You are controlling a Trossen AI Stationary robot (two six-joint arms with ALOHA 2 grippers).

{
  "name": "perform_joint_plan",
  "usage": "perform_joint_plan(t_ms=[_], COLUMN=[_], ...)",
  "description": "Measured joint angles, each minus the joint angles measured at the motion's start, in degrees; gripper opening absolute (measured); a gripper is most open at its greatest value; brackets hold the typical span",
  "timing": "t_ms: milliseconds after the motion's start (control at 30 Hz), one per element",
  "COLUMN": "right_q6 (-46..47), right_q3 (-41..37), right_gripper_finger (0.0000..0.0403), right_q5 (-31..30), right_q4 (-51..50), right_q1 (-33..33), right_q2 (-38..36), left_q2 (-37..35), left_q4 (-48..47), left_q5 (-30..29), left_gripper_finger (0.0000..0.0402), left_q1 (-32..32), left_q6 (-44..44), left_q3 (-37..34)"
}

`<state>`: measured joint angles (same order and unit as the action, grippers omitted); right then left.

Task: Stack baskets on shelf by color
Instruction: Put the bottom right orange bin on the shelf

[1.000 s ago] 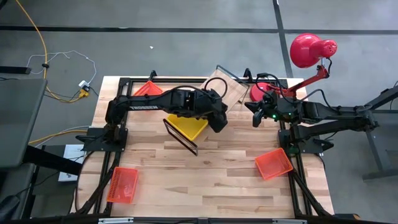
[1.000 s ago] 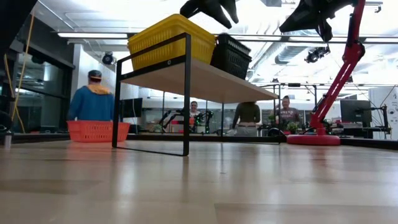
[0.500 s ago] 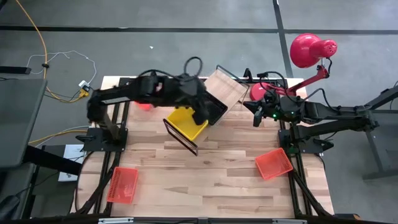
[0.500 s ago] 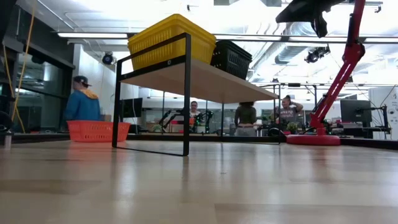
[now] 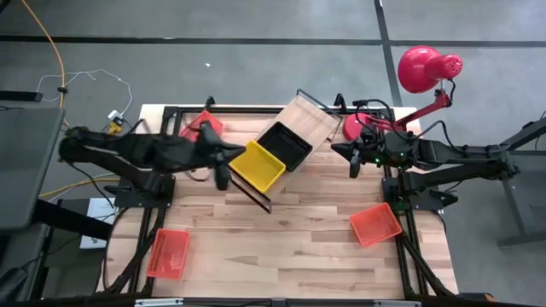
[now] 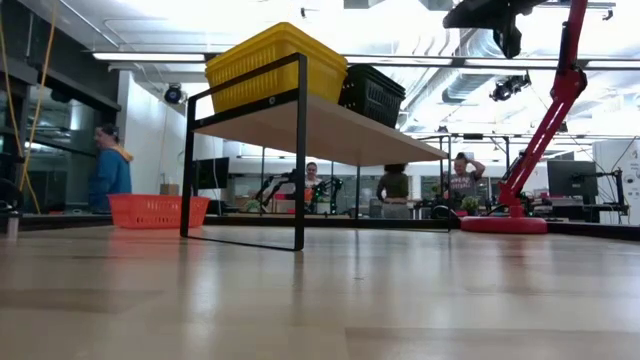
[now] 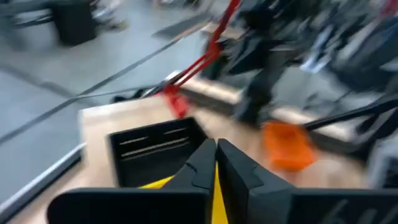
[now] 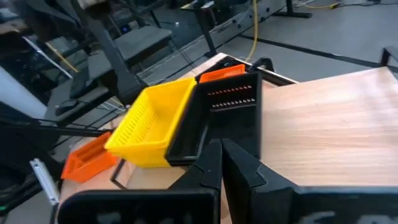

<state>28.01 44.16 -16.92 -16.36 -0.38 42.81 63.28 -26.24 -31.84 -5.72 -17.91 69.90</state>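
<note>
High view: yellow basket [image 5: 258, 165] and black basket [image 5: 286, 145] sit side by side on shelf [image 5: 312, 122], three orange baskets [image 5: 167, 253] not yet shelved, left gripper [image 5: 223, 175] closed empty beside yellow, right gripper [image 5: 354, 162] closed, waiting near shelf.

the left arm [image 5: 145, 152] smeared across the high view, its gripper [image 5: 220, 166] blurred. the left wrist view was blurred throughout. an orange basket [image 5: 200, 124] sat half hidden behind that arm.
</note>
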Motion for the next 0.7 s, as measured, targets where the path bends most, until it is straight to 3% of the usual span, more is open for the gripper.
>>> perform_joint_plan(t_ms=[133,267,533,700], right_q6=[0.0,4.6,16.0,31.4], right_q3=[0.0,1.1,12.3,13.1], right_gripper_finger=[0.0001,0.0019,0.0108,0.0147], right_q5=[1.9,5.9,19.1,28.3], right_q4=[2.7,2.0,-25.4,-36.8], right_q1=[0.0,0.1,6.6,14.2], right_q2=[0.0,0.5,10.3,17.4], left_q2=[-11.3,-19.2,-24.5,-24.6], left_q4=[10.5,10.3,4.8,4.6], left_q5=[5.3,7.5,7.6,7.6], left_gripper_finger=[0.0006,0.0002,0.0001,0.0], left_q1=[-0.4,-0.4,-0.4,-0.4], left_q6=[2.8,1.1,-0.4,0.5], left_q3=[-13.7,-20.6,-22.2,-22.2])
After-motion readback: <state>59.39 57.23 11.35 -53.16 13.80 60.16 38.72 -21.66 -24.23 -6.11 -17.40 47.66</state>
